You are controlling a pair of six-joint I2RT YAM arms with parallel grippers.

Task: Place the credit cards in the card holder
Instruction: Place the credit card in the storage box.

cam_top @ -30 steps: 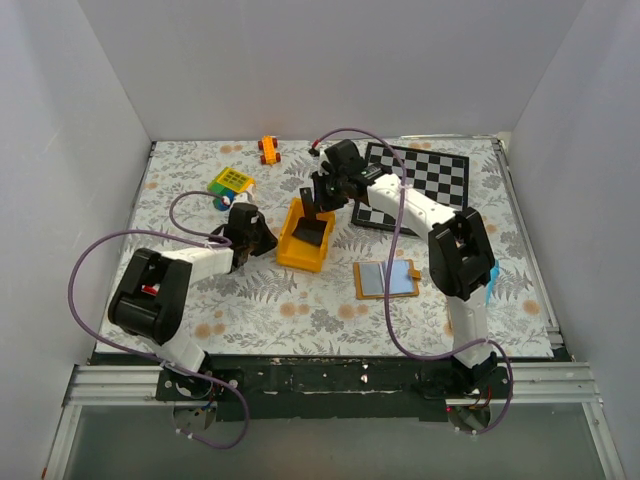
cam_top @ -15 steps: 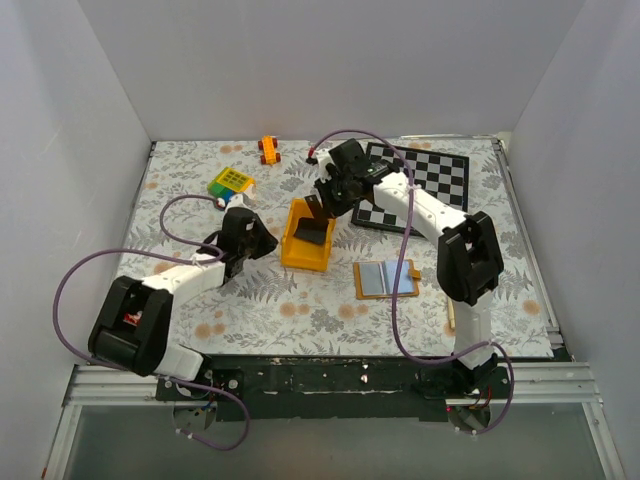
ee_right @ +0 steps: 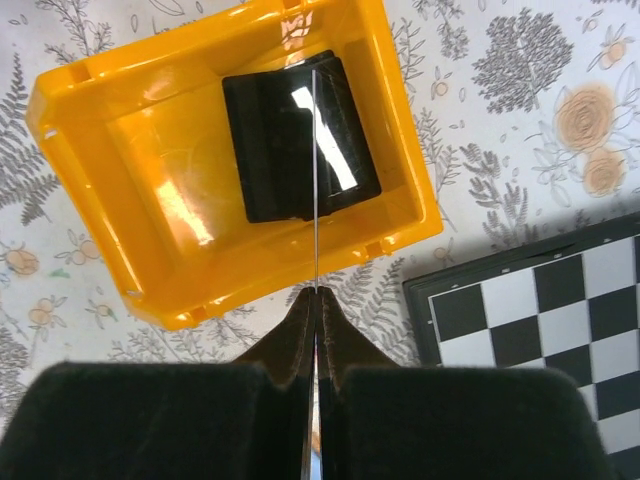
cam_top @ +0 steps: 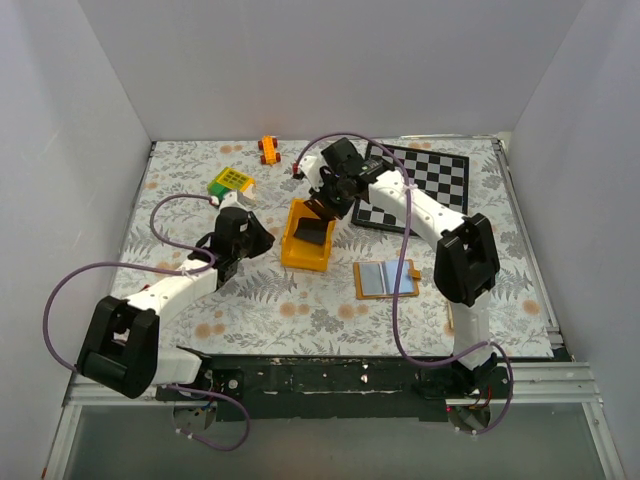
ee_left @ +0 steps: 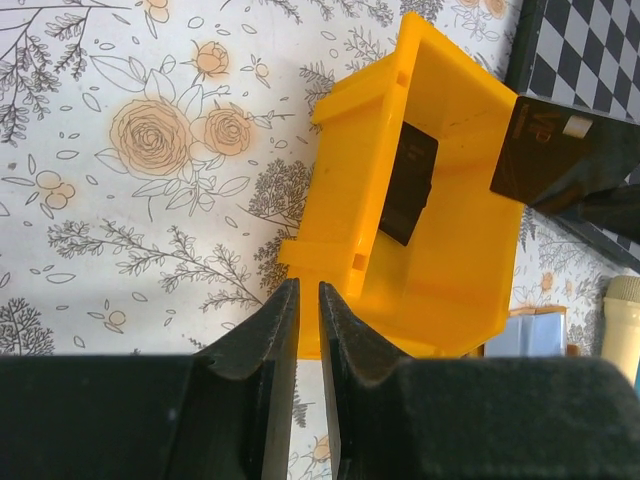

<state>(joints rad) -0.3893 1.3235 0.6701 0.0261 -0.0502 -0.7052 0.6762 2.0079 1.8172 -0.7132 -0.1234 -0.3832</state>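
Observation:
My right gripper (cam_top: 326,200) is shut on a black credit card (cam_top: 320,208) and holds it upright over the yellow bin (cam_top: 293,247). In the right wrist view the gripper (ee_right: 316,292) shows that card edge-on as a thin line (ee_right: 315,180). A second black card (ee_right: 275,140) leans inside the bin; it also shows in the left wrist view (ee_left: 410,185). The tan card holder (cam_top: 387,278) lies open, pale blue-grey side up, to the right of the bin. My left gripper (cam_top: 256,240) is slightly open and empty at the bin's left side, its tips (ee_left: 308,292) just short of the bin wall (ee_left: 340,190).
A black-and-white chequered board (cam_top: 425,178) lies behind the right arm. A yellow-green toy block (cam_top: 230,182) and a small orange toy car (cam_top: 269,149) sit at the back left. White walls enclose the floral table on three sides.
My right gripper has shifted slightly with the card, still over the bin. The left arm's elbow has swung out to the left and stretched, while its gripper stays beside the bin.

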